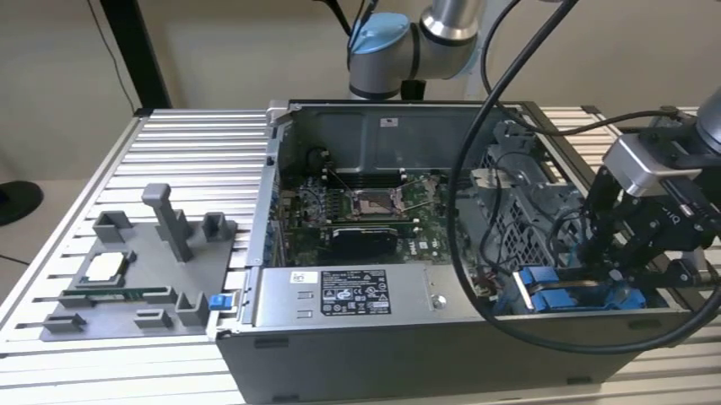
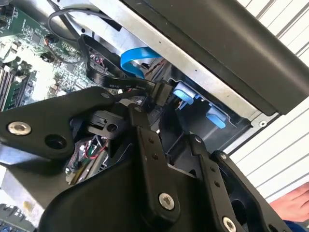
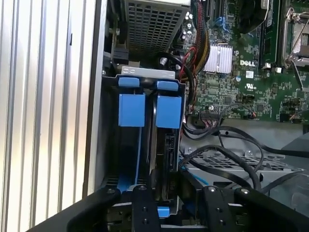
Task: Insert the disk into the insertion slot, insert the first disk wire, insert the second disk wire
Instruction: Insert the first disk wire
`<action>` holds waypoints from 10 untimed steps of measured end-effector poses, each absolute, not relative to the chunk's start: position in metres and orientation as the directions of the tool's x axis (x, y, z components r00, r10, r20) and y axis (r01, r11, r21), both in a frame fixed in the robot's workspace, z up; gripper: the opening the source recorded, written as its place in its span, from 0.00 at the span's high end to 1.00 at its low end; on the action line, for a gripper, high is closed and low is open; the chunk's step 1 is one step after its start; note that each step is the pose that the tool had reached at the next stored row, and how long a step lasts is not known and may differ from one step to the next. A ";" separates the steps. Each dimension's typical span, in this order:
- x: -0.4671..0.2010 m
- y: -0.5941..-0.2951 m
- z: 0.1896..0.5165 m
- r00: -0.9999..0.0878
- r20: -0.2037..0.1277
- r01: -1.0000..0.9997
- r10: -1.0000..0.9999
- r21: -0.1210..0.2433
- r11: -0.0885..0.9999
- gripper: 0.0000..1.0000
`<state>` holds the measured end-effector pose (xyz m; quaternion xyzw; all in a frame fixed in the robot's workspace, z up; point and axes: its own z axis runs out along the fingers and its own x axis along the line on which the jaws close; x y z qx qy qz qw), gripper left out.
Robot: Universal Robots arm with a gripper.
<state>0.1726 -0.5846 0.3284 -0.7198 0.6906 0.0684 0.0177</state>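
Note:
In the exterior view my gripper [image 1: 609, 266] reaches down into the open computer case at its right end, over the insertion slot [image 1: 552, 291] with its blue tabs. In the first wrist view the slot's blue tabs [image 3: 131, 108] stand side by side. The disk [image 3: 161, 159] sits edge-on in the bay beside them, its connector port facing the case interior. In the second wrist view my gripper [image 2: 157, 104] is open beside the black plug of a flat black disk wire [image 2: 161, 92]. A blue disk wire [image 2: 137, 58] curves loose just behind it.
A grey power-supply box [image 1: 338, 295] lies along the case's front wall, and the motherboard [image 1: 360, 211] sits behind it. A perforated metal cage [image 3: 154, 24] adjoins the bay. Loose black cables [image 3: 231, 150] cross nearby. A grey fixture plate [image 1: 135, 278] lies on the exterior view's left. A person's hand [image 2: 294, 208] is near the case.

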 end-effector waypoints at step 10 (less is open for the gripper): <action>0.173 -0.585 0.359 0.036 -0.123 -0.996 -0.992 0.077 -0.045 0.00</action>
